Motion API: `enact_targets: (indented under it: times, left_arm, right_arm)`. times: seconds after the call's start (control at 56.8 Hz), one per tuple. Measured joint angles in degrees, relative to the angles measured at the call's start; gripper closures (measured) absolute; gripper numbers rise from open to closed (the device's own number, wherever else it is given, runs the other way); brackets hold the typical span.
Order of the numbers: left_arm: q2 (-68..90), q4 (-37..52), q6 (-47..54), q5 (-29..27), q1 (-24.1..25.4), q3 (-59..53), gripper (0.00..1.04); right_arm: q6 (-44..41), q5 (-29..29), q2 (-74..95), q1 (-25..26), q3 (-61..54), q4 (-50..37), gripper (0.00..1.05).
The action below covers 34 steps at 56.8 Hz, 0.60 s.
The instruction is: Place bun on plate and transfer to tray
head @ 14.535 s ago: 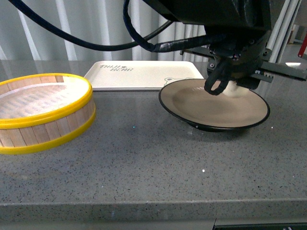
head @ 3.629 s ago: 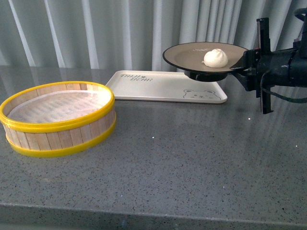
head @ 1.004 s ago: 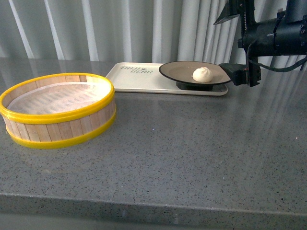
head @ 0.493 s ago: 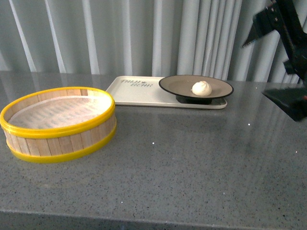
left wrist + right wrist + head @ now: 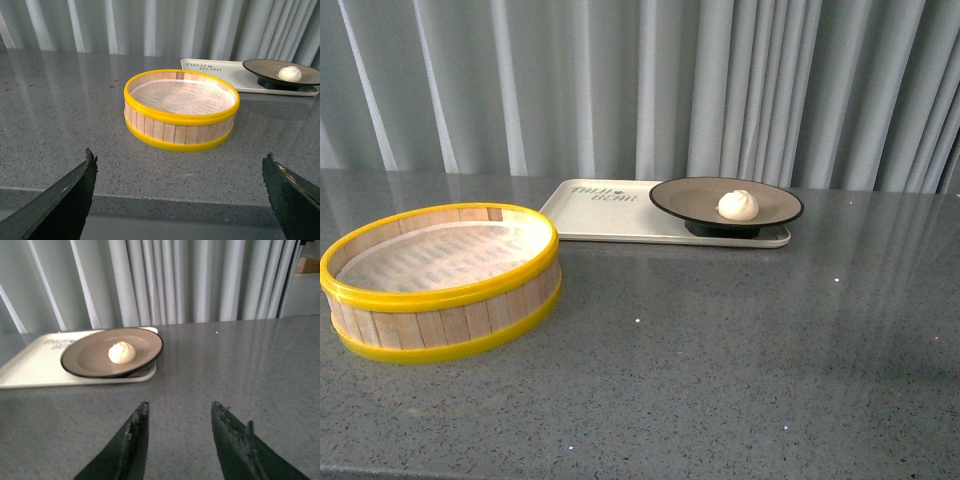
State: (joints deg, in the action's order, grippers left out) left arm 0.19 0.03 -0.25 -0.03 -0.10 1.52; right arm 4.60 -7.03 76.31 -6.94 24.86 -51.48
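Note:
The cream-white bun sits on the black-rimmed grey-brown plate. The plate stands on the right end of the cream-white tray at the back of the grey counter. Neither arm shows in the front view. In the right wrist view my right gripper is open and empty, hanging over bare counter well short of the plate and bun. In the left wrist view my left gripper is wide open and empty near the counter's front edge; the bun, plate and tray lie far off.
A round wooden steamer with yellow rims stands at the left of the counter and is empty; it also shows in the left wrist view. Grey curtains hang behind the counter. The counter's front edge runs just past the left gripper.
The right arm let go of the plate on the tray, drew back to the right and upward, and has left the front view. The plate and bun rest still on the tray.

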Motion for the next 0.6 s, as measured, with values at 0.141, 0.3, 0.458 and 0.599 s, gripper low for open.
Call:
enact_targets:
  times: [0.141, 0.3, 0.458, 0.599]
  left_arm:
    - [0.0, 0.0, 0.0, 0.0, 0.0, 0.0, 0.07]
    - [0.0, 0.0, 0.0, 0.0, 0.0, 0.0, 0.07]
    - [0.0, 0.0, 0.0, 0.0, 0.0, 0.0, 0.07]
    - [0.0, 0.0, 0.0, 0.0, 0.0, 0.0, 0.07]
  right_arm:
    - [-3.2, 1.6, -4.5, 1.2, -6.2, -0.5, 0.94]
    - [-4.1, 2.7, -10.5, 2.6, -11.3, -0.3, 1.03]
    - [-4.3, 6.7, -17.7, 6.4, -16.2, 2.3, 1.03]
    - [-4.3, 6.8, -23.0, 6.8, -18.8, 5.1, 1.03]
